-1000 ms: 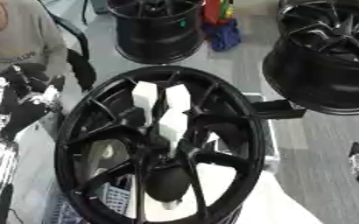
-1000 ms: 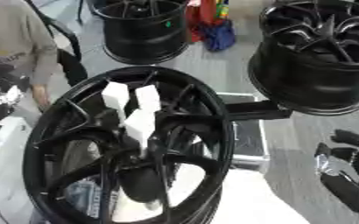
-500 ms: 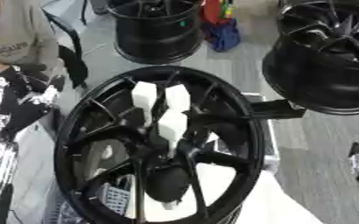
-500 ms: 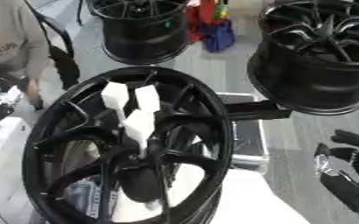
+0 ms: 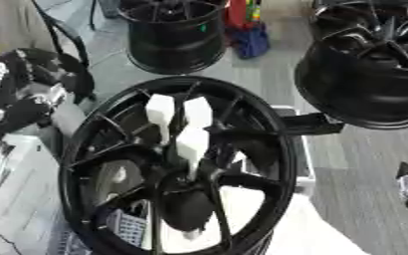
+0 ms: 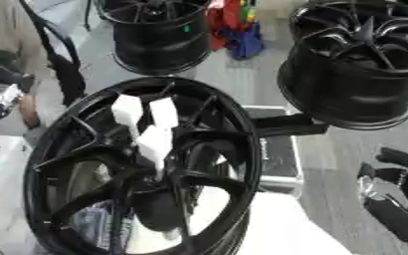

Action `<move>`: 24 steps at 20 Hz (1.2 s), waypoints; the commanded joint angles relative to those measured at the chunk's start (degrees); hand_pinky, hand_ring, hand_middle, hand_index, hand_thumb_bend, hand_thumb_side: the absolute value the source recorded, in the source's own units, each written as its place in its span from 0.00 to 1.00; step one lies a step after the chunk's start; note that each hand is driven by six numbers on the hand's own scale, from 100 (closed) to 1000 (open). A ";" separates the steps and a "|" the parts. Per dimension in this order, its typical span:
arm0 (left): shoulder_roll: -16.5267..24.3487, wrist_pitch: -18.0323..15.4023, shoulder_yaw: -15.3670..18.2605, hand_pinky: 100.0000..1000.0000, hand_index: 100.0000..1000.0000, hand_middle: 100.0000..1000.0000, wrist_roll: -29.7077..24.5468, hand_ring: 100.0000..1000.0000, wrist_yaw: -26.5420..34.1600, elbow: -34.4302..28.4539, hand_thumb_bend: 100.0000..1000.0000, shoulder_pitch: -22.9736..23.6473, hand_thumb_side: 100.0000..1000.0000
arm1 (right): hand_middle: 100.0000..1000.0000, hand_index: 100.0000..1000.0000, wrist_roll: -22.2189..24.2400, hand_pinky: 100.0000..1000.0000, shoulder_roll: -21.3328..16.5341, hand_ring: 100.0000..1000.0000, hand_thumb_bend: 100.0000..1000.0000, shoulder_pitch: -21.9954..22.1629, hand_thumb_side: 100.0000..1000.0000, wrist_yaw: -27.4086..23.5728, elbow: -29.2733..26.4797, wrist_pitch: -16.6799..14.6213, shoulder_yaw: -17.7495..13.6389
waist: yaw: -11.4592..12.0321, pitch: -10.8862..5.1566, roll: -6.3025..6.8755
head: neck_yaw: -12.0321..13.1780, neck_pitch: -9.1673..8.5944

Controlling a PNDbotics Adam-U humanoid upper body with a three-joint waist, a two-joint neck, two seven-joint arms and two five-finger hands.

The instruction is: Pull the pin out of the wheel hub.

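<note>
Wheel hub (image 5: 177, 164), black, stands tilted in the centre before me. My left hand (image 5: 29, 94) is near its upper left rim, my right hand (image 6: 395, 194) well apart, fingers relaxed.

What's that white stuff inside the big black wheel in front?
White blocks stick up above the spokes of the wheel, and through the spokes shows a white surface below. The spokes and hub cover the rest, and I cannot make out a pin.
</note>
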 commanded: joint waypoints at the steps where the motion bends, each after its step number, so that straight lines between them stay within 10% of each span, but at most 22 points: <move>1: 9.35 -1.00 -4.47 0.63 0.75 0.59 -6.49 0.54 -0.76 -1.16 0.40 -3.88 0.32 | 0.61 0.71 0.30 0.70 -1.45 0.55 0.12 -0.48 0.00 -0.04 -0.82 -0.05 0.13 | -0.27 -0.76 0.25 | 0.55 -0.10; 6: 16.61 -1.64 -13.89 0.71 0.84 0.73 -21.27 0.65 -2.10 0.95 0.42 -12.54 0.26 | 0.61 0.71 0.71 0.70 -1.93 0.55 0.12 -0.39 0.00 0.00 -0.65 -0.11 0.51 | -0.89 -0.97 0.92 | 1.05 0.28; 12: 14.83 -1.58 -20.74 0.74 0.87 0.78 -36.99 0.69 -7.84 6.66 0.35 -21.19 0.15 | 0.61 0.71 0.94 0.70 -2.30 0.55 0.12 -0.10 0.00 0.05 -0.40 -0.18 0.69 | -1.37 -1.32 1.54 | 0.98 0.83; 24: 6.42 -3.90 -25.41 0.76 0.89 0.81 -41.02 0.71 -17.65 18.74 0.34 -28.51 0.11 | 0.61 0.71 1.18 0.70 -2.41 0.55 0.12 0.07 0.00 -0.01 -0.28 -0.25 0.86 | -1.66 -1.71 1.59 | 0.96 1.05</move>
